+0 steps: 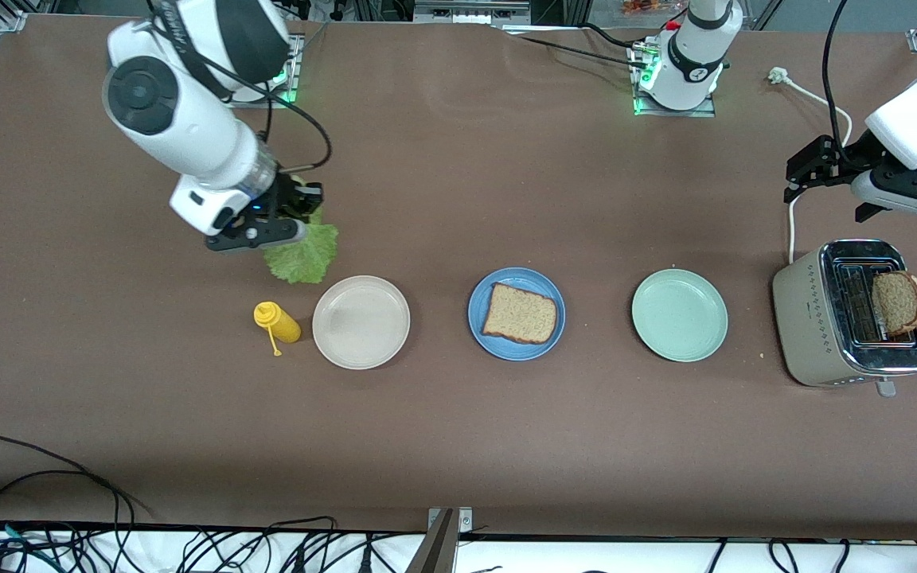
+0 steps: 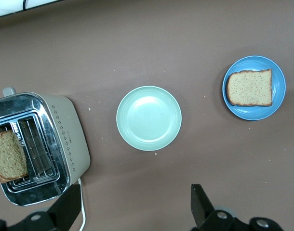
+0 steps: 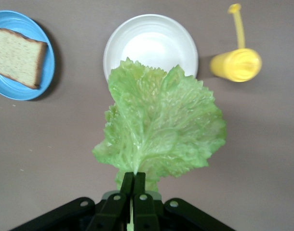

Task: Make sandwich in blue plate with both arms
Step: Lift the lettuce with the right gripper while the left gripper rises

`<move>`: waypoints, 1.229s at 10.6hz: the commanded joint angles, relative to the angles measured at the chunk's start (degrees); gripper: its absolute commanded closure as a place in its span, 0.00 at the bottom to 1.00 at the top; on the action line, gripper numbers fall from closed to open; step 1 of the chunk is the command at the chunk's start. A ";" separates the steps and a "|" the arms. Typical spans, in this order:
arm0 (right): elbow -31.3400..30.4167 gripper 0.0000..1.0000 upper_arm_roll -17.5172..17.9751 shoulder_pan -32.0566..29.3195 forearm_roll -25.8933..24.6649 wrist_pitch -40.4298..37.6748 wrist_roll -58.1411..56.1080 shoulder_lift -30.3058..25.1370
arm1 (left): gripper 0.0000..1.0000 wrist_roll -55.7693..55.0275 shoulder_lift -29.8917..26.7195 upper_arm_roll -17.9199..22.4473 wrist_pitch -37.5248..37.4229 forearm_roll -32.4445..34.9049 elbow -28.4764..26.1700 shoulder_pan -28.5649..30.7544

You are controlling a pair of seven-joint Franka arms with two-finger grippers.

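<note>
brown tabletop carries three plates in a row; blue plate sits in the middle with one bread slice lying flat on it, no topping on the slice; beige plate lies toward the right arm's end, pale green plate toward the left arm's end, both bare; yellow squeeze bottle stands upright just beside the beige plate, at its 9 o'clock in the front view; toaster stands at the left arm's end of the row, at 3 o'clock from the green plate, with a second bread slice sticking up out of one slot; right gripper is up in the air, fingers pinched together on the stem end of a green lettuce leaf; leaf hangs over bare table at about 11 o'clock of the beige plate, its free edge reaching over that plate's rim in the right wrist view; left gripper hovers over the table at 12 o'clock of the toaster, fingers spread apart, nothing between them; left wrist view shows toaster, green plate and blue plate all below it.
</note>
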 commanded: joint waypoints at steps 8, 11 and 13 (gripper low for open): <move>25.61 1.00 -0.14 10.69 1.54 3.45 27.84 25.75 | 0.00 0.63 2.57 0.11 -1.04 -0.21 4.09 -0.17; 31.52 1.00 -0.32 12.98 2.15 8.00 34.88 32.80 | 0.00 0.72 2.57 0.20 -1.04 -0.21 4.17 0.09; 31.62 1.00 -1.01 15.96 5.21 13.62 41.63 34.57 | 0.00 0.72 2.57 0.20 -1.04 -0.21 4.08 0.01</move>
